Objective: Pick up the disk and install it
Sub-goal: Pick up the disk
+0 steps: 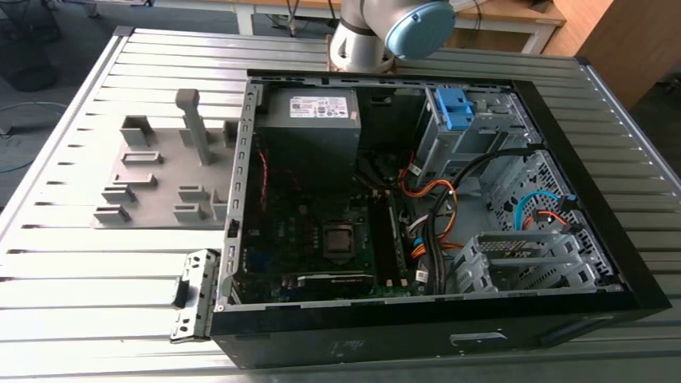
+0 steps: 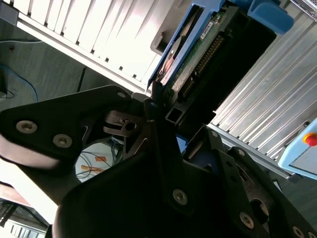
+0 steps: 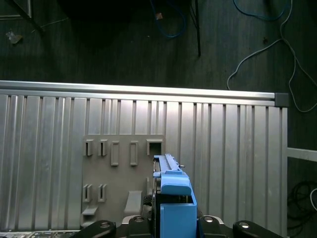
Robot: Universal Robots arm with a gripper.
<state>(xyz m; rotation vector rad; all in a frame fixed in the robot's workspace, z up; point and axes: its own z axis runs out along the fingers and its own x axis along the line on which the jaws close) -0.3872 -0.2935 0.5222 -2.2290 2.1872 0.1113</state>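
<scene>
My gripper (image 2: 165,108) is shut on the disk (image 2: 195,49), which it holds edge-on. The green circuit board and the blue carrier frame both show in the second wrist view. In the first wrist view the disk (image 3: 173,191) stands up from the gripper (image 3: 171,225), its blue frame end toward the camera. It hangs in the air over the grey holder plate (image 3: 124,198) with its slots. The open computer case (image 1: 426,199) lies on the table at the exterior view's right.
The grey holder plate (image 1: 159,183) with upright posts sits left of the case on the slatted metal table (image 1: 85,271). A blue bracket (image 1: 452,108) sits in the case's drive cage. Cables, a power supply (image 1: 314,120) and the arm's base (image 1: 368,36) crowd the back.
</scene>
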